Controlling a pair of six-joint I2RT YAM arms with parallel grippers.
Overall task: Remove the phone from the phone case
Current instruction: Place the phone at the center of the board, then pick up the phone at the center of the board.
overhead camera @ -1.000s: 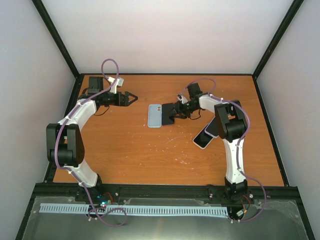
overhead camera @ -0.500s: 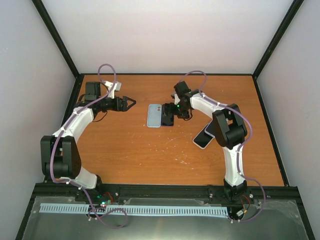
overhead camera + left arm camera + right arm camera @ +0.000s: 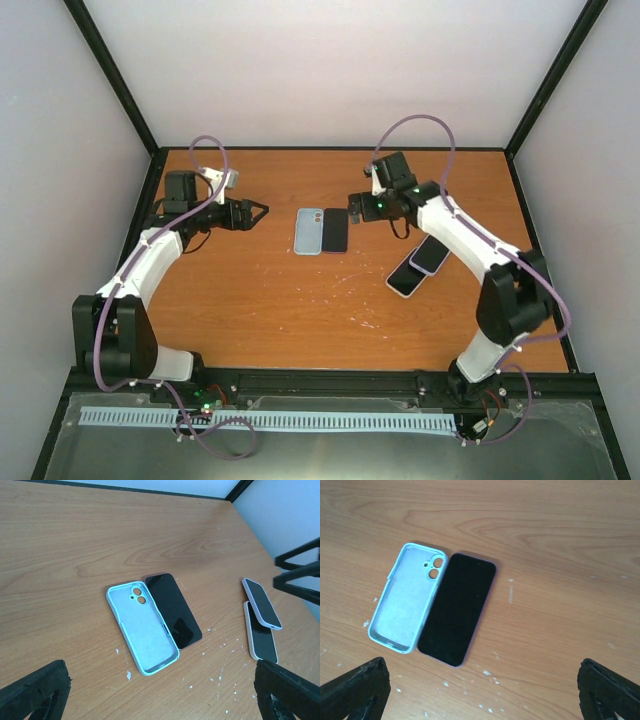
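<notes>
The right gripper [image 3: 356, 211] has been drawn back from the black phone [image 3: 456, 610], its jaws spread wide and empty; the left gripper [image 3: 258, 211] is likewise open. On the wooden table [image 3: 260, 300] the black phone is laid, seemingly touching, beside the emptied light-blue case [image 3: 409, 605].

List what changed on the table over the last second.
The right gripper opened, let go of the phone and drew back toward the far right. The phone now lies flat, screen up, against the right edge of the empty blue case. The left arm folded back toward its base; the left gripper hardly shifted and stayed open. The case and the two spare phones kept their places.
</notes>
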